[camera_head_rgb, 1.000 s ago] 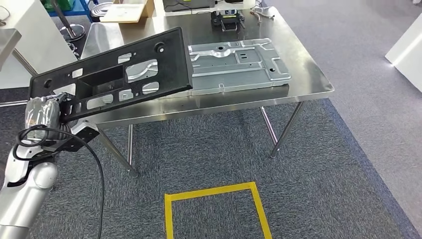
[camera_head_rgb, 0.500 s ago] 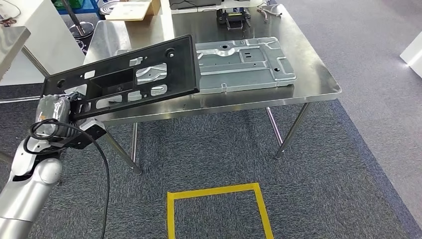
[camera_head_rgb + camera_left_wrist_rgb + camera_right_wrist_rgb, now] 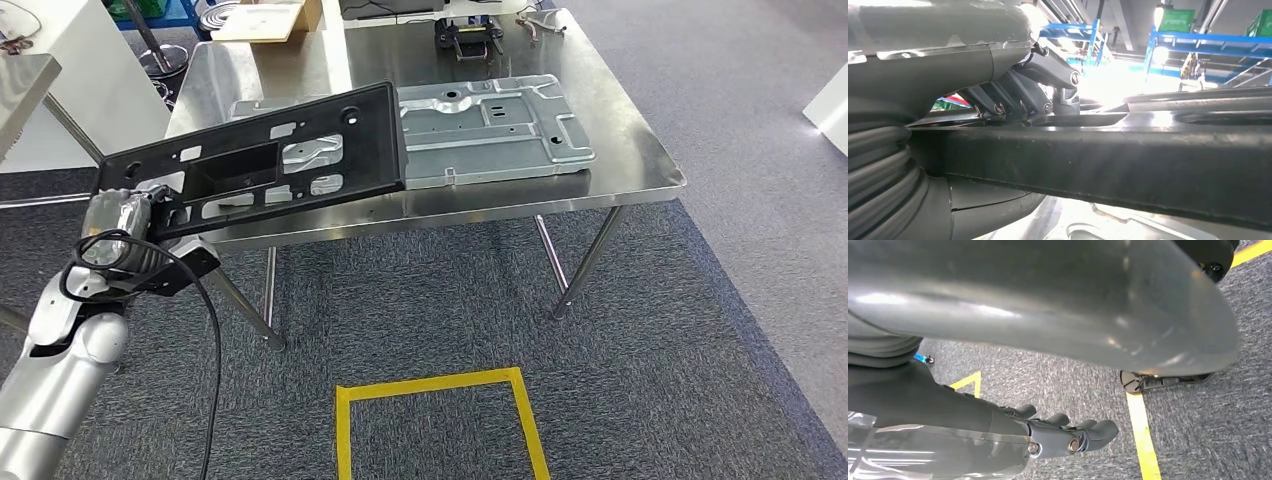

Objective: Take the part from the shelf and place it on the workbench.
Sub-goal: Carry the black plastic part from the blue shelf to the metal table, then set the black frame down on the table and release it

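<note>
Fingers of our left hand [image 3: 128,222] are closed on one end of the long black plastic panel with cut-out windows [image 3: 262,162], and we hold it out tilted, its far end raised over the near left part of the stainless steel workbench [image 3: 640,165]. From the left wrist view we see our dark fingers [image 3: 1018,92] clamped down on the top face of the panel's thick black edge [image 3: 1108,160], with the thumb side under it. We cannot tell whether the panel's far end touches the bench or hangs just above it. Beside that far end, flat on the bench top, lies a grey stamped sheet-metal plate [image 3: 490,120], and part of similar bright metal shows through the panel's windows. At the back edge of the bench sits a small black clamp-like fixture [image 3: 468,38], with a flat cardboard box [image 3: 265,18] off to the back left. Our right hand [image 3: 1068,437] hangs over grey carpet [image 3: 1058,380] crossed by yellow floor tape [image 3: 1143,440]; its fingers are gently curled and apart, holding nothing. On the floor in front of the bench we see a yellow tape square [image 3: 440,420].
</note>
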